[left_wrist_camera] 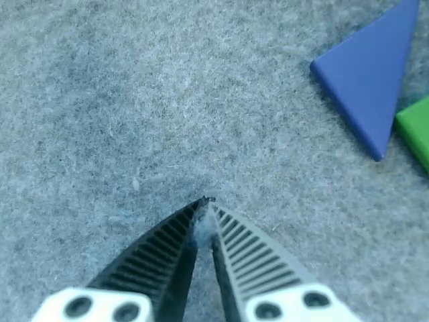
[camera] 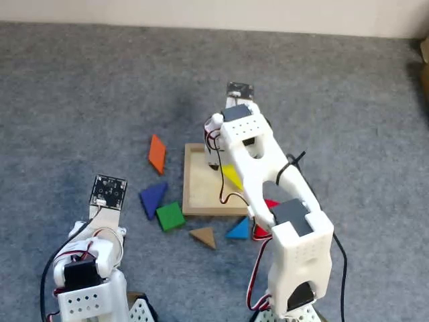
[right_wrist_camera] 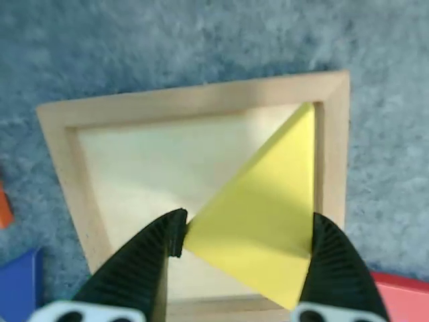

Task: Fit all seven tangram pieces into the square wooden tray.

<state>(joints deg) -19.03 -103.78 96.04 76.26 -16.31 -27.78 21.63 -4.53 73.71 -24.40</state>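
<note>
While clamping the yellow triangle (right_wrist_camera: 268, 194) in the right gripper (right_wrist_camera: 247, 236), keep it flat and low inside the square wooden tray (right_wrist_camera: 194, 100). Lined up with one edge along a tray wall and one tip close to a tray corner, judging by the right wrist view. Cannot tell whether seated on the tray floor or hanging just above. Best move, by my read: press down until flush, nudge tight against wall and corner, then open and lift straight up, no twist, no drag. Worth leaving no gap at that wall, else likely trouble fitting the other six pieces. Left gripper (left_wrist_camera: 203, 225): closed on nothing, low over the grey carpeted surface (left_wrist_camera: 134, 100), near the dark blue triangle (left_wrist_camera: 372, 74) and the green square (left_wrist_camera: 419, 127). From the high view, the wider layout: orange parallelogram (camera: 157, 153), brown triangle (camera: 203, 235), light blue triangle (camera: 239, 229) and red piece (camera: 260, 233), all outside the tray and close to its rim; red piece partly hidden under the right arm, shape unclear. From the right wrist view, the edge-to-wall fit; from above, mostly covered by the arm. From the left wrist view, the shut fingertips, unreadable from the high view.
</note>
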